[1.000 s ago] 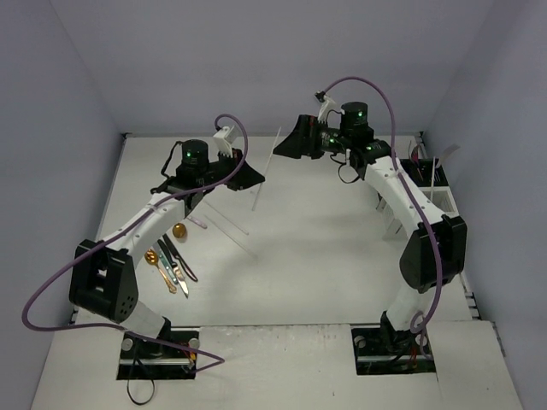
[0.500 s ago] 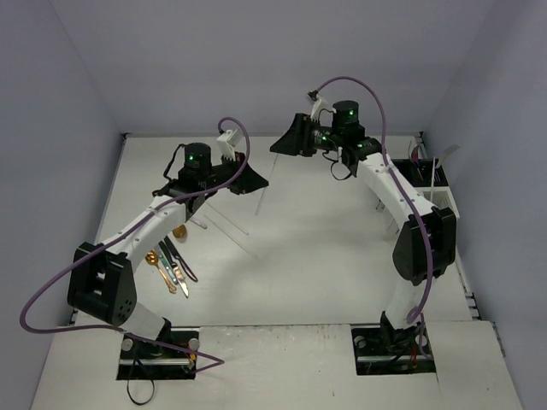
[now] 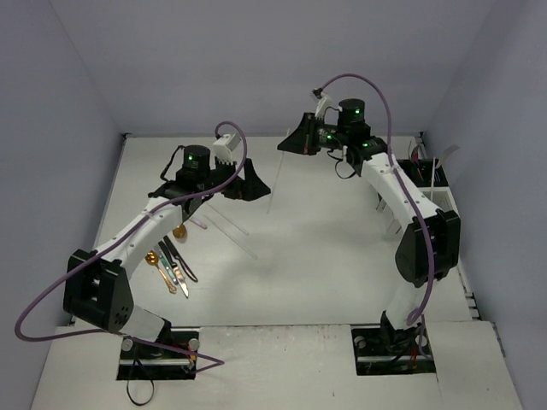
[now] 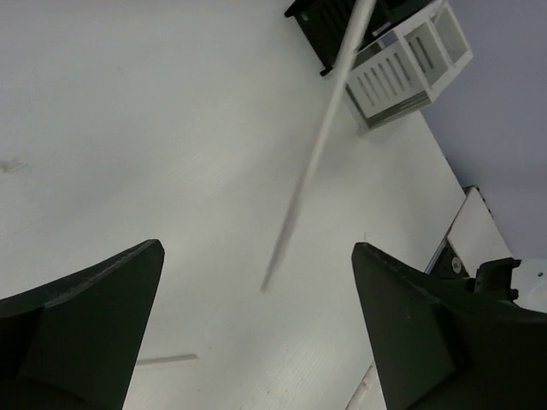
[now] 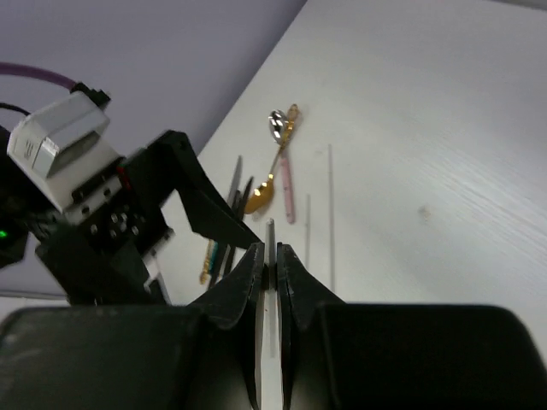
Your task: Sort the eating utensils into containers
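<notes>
Handover done: left gripper (image 4: 256, 252) just released, jaws wide; right gripper (image 5: 268, 253) has closed on the pale stick (image 4: 320, 154). I judge next is carrying it to the containers (image 4: 402, 73).

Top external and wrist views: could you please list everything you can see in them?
held stick: one, pale, hanging in the air above the table's middle
loose sticks: two, pale, lying on the table's left half
gold spoons: at least two, gold, left side
knives: a few, dark and teal handles, beside the spoons
white container: one, white, slotted, table's right edge
black container: one, black, joined to the white one
table: one, white
left gripper: one, black, open, empty
right gripper: one, black, shut on the held stick
</notes>
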Tool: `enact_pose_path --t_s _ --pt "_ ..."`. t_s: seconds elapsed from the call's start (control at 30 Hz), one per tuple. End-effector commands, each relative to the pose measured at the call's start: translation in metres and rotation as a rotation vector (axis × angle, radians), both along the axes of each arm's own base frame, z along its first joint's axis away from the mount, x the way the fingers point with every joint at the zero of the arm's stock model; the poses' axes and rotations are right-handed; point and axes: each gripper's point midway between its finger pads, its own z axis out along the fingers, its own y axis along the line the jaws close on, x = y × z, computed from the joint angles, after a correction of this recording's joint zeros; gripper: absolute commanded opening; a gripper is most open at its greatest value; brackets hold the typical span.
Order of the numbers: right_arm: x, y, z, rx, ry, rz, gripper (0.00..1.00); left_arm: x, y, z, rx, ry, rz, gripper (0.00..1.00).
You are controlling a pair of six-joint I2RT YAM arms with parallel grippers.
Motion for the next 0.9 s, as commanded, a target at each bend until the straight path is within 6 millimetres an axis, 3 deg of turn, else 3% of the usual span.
enact_pose_path --t_s 0.0,0.07,0.17,0.37,0.5,0.73,0.87 --pt "-0.003 -0.122 0.089 -0.144 -0.325 -0.210 0.00 0.021 0.060 0.039 0.110 -0.064 0.149 0.92" --pt "-0.007 -0.171 0.097 -0.258 -0.385 -0.320 0.00 0.029 0.079 0.040 0.080 -0.030 0.164 0.92" --pt "-0.024 -0.251 0.108 -0.547 -0.484 -0.535 0.00 0.041 0.103 0.016 0.093 0.100 0.262 0.92" --pt "-0.059 -0.331 0.106 -0.963 -0.478 -0.793 0.00 0.050 0.123 0.011 0.182 0.078 0.358 0.92" --pt "-0.062 -0.365 0.087 -1.097 -0.386 -0.878 0.00 0.057 0.126 0.016 0.210 0.030 0.355 0.92" --pt "-0.038 -0.384 0.052 -1.119 -0.300 -0.847 0.00 0.058 0.142 0.020 0.360 -0.036 0.367 0.92" --pt "-0.019 -0.382 0.034 -1.052 -0.292 -0.810 0.00 0.053 0.147 0.028 0.397 -0.083 0.365 0.92"
